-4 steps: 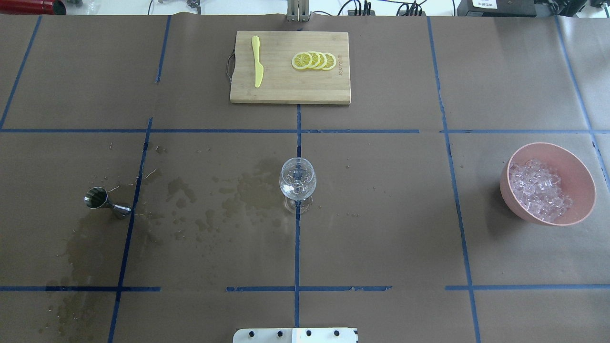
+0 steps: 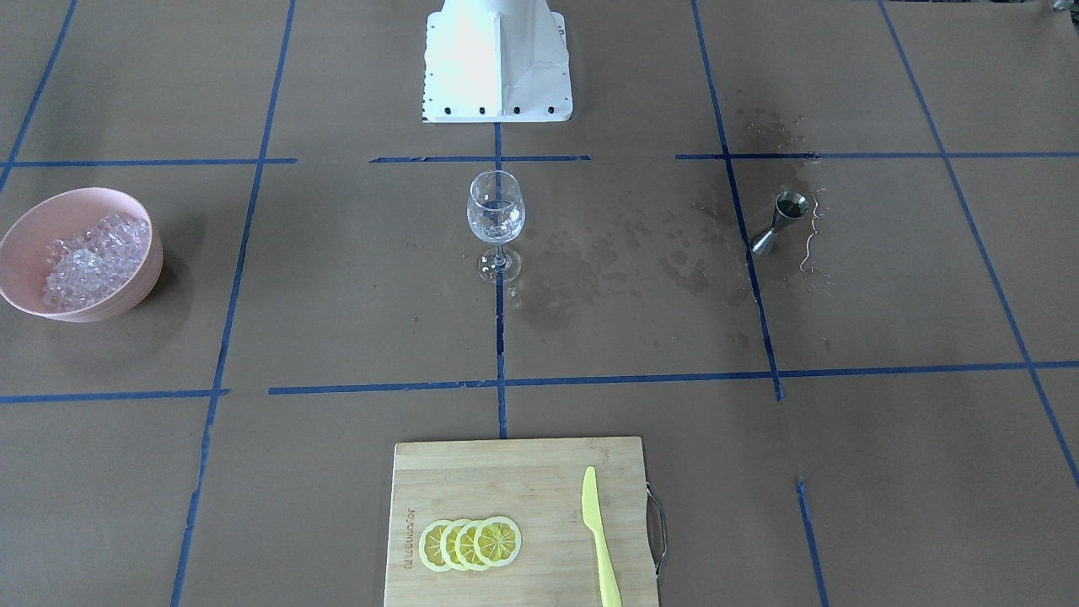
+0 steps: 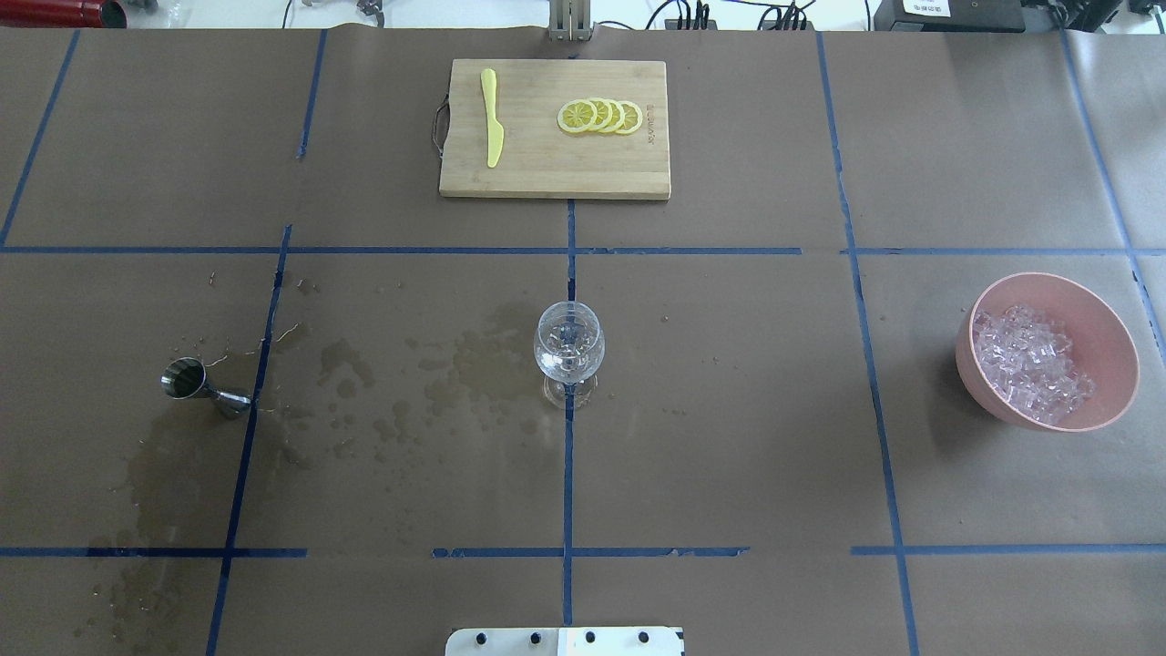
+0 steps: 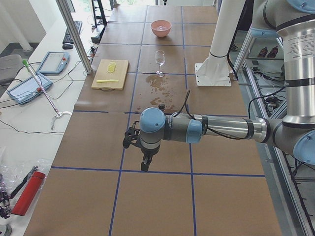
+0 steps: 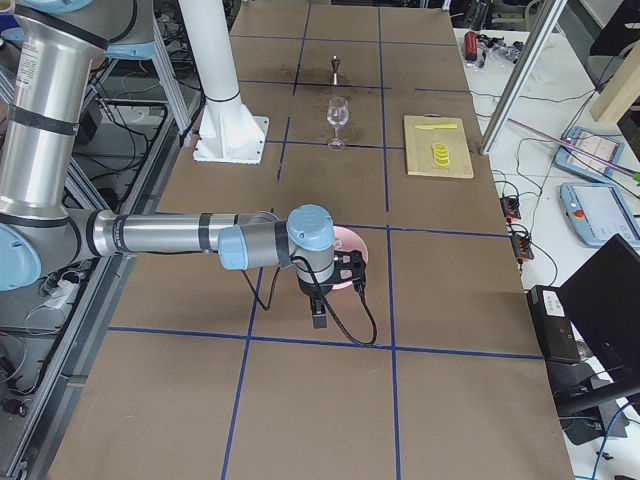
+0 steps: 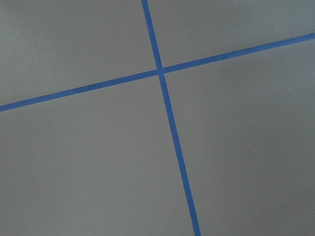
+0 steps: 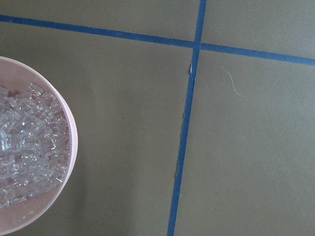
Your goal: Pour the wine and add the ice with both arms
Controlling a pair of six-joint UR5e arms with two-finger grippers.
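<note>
A clear wine glass (image 3: pixel 568 351) stands at the table's middle, also in the front view (image 2: pixel 496 221); a few clear cubes seem to lie in it. The ice (image 3: pixel 1029 364) fills a pink bowl (image 3: pixel 1107 319) at the right. My left gripper (image 4: pixel 131 139) hangs over bare paper near the table's left end, far from the glass. My right gripper (image 5: pixel 352 272) hangs beside the bowl (image 5: pixel 345 240). Both show only in the side views, so I cannot tell whether they are open or shut. The right wrist view shows the bowl's rim (image 7: pixel 69 147) and ice (image 7: pixel 29 147).
A steel jigger (image 3: pixel 196 383) stands at the left among wet stains (image 3: pixel 410 392) on the brown paper. A wooden board (image 3: pixel 554 173) at the far middle carries lemon slices (image 3: pixel 601 116) and a yellow knife (image 3: pixel 492 118). The robot's white base (image 2: pixel 497 76) is in front of the glass.
</note>
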